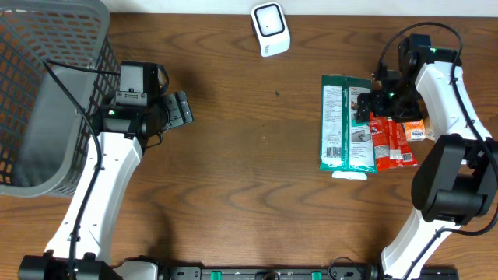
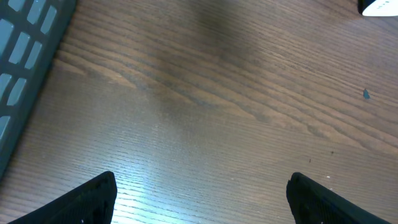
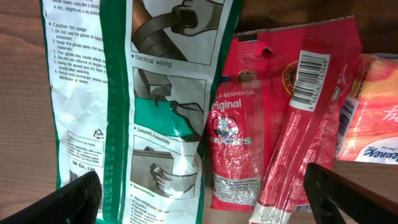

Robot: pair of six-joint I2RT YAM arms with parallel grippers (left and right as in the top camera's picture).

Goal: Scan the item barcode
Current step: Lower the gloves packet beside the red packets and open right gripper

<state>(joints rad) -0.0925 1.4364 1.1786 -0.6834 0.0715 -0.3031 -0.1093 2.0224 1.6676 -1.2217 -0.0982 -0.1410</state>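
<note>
A green and white package [image 1: 342, 124] [image 3: 143, 93] lies flat at the right of the table. Red snack packets [image 1: 391, 141] [image 3: 239, 127] lie beside it. One narrow red stick [image 3: 301, 130] shows a barcode facing up. An orange packet [image 1: 415, 130] [image 3: 373, 109] is at the far right. My right gripper [image 1: 373, 106] [image 3: 202, 196] hovers open just above these items, straddling the green package's edge and the red packets, holding nothing. The white scanner [image 1: 270, 29] [image 2: 379, 6] stands at the back centre. My left gripper [image 1: 180, 109] [image 2: 202, 196] is open over bare wood, far from the items.
A large grey mesh basket [image 1: 47, 93] [image 2: 25, 56] fills the left side, right beside the left arm. Bare wooden tabletop [image 1: 257, 155] lies between the two arms. A small white object [image 1: 349, 176] sits at the green package's near end.
</note>
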